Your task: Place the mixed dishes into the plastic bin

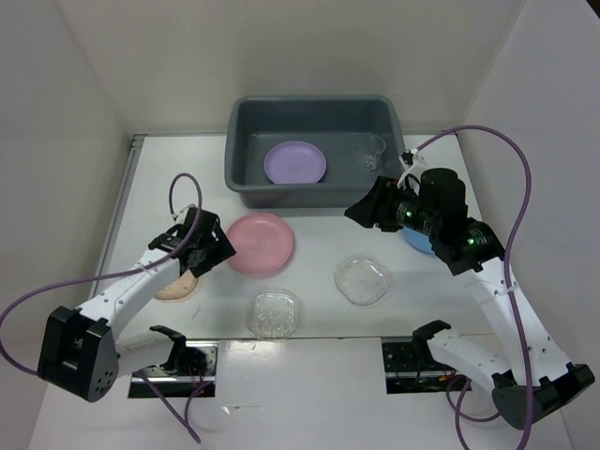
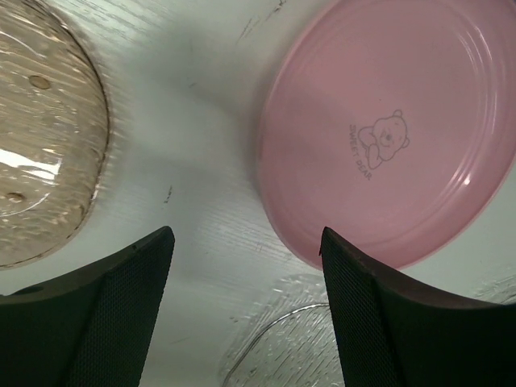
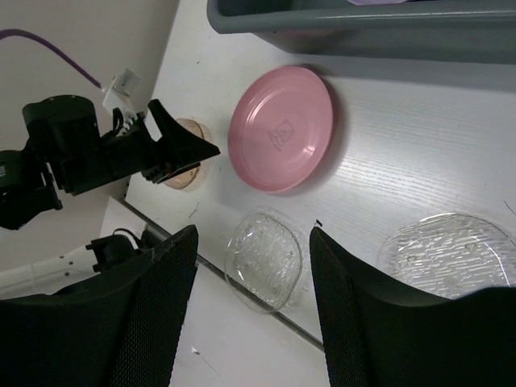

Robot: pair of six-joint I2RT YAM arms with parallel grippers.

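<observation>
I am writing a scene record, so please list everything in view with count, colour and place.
bin: one, grey-blue, far side of table
lilac plate: one, lilac, in bin
cup: one, clear, in bin
pink plate: one, pink, before bin
clear dishes: two, clear, near side of table
peach plate: one, peach, partly under left arm
blue plate: one, blue, mostly under right arm
table: one, white
left gripper: one, black, open, by pink plate
right gripper: one, black, open, above table
</observation>
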